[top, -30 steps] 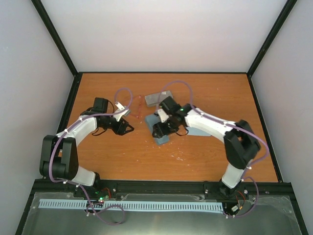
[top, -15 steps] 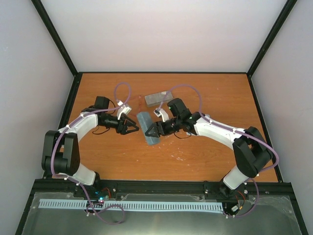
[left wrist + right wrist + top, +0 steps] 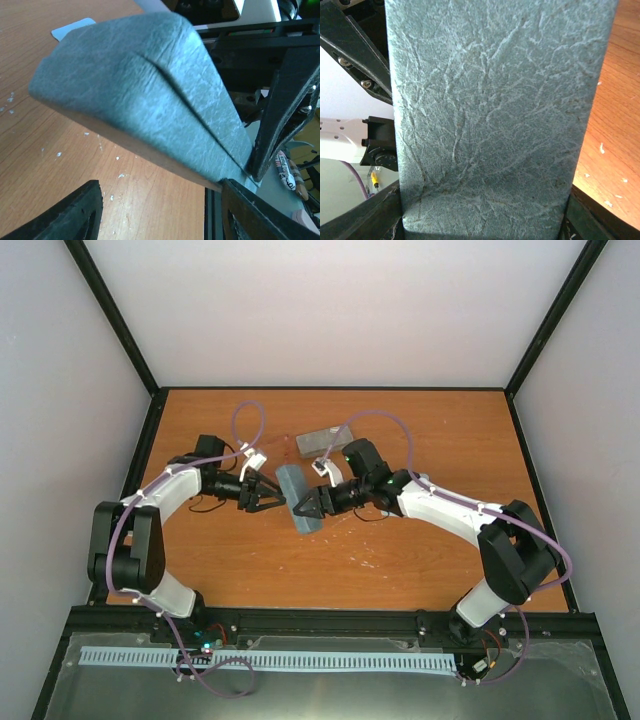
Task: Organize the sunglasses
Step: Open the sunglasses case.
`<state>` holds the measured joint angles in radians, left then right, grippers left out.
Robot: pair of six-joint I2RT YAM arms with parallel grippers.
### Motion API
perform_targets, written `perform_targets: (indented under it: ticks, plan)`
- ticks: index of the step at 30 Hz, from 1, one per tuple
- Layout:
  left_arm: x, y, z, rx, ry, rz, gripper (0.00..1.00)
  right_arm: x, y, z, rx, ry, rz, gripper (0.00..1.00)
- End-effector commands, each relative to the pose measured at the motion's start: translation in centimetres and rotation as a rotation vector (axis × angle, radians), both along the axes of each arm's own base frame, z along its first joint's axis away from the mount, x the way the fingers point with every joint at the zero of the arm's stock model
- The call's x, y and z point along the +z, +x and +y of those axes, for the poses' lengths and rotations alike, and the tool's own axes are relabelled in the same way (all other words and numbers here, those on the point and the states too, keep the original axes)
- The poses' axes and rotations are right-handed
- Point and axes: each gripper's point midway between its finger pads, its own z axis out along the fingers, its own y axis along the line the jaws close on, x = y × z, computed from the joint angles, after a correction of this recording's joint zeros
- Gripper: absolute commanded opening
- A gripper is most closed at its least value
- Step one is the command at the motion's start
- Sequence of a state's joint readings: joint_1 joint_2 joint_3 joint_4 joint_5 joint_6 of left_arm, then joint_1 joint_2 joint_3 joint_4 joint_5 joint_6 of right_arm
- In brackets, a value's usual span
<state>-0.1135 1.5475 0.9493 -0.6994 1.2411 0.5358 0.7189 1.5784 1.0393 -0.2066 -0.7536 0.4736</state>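
Case (image 3: 292, 486) between left tool (image 3: 277, 503) and right tool (image 3: 304, 510)

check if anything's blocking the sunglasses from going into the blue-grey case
The blue-grey case itself: it looks shut, gripped by the right claw, with the open left claw at its other side. The sunglasses are too faint to place here.

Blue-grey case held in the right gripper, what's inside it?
Only its textured outer shell shows: the blue-grey case is shut along its seam and held by the right gripper. Its inside is covered, so any contents cannot be seen.
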Motion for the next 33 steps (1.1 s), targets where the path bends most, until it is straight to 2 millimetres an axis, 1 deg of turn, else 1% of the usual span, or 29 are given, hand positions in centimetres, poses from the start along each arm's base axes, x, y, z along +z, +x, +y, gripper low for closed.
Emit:
perform_targets:
  ticks: [1, 12, 17, 21, 26, 29, 33]
  plan:
    - [1.6, 0.4, -0.4, -0.030, -0.059, -0.041, 0.65, 1.6, -0.4, 1.0, 0.034, 0.060, -0.036, 0.40]
    - [1.2, 1.1, -0.6, -0.037, -0.081, -0.017, 0.65, 1.8, -1.2, 1.8, 0.067, 0.057, -0.042, 0.40]
    - [1.8, 0.3, -0.7, -0.063, -0.112, -0.023, 0.64, 0.9, -0.6, 1.4, 0.036, 0.023, -0.044, 0.37]
    - [2.2, -0.4, -0.7, -0.081, -0.128, -0.038, 0.64, 0.9, -0.2, 1.4, 0.030, 0.030, -0.037, 0.37]
    - [1.7, -0.1, -0.6, -0.074, -0.112, -0.036, 0.64, 2.2, -0.4, 1.8, 0.048, 0.073, -0.040, 0.37]
    - [1.0, 0.5, -0.6, -0.058, -0.087, -0.033, 0.63, 3.5, -1.0, 1.9, 0.071, 0.113, -0.045, 0.36]
    - [0.2, 1.4, -0.6, -0.039, -0.064, -0.038, 0.63, 4.7, -2.2, 2.0, 0.120, 0.153, -0.041, 0.33]
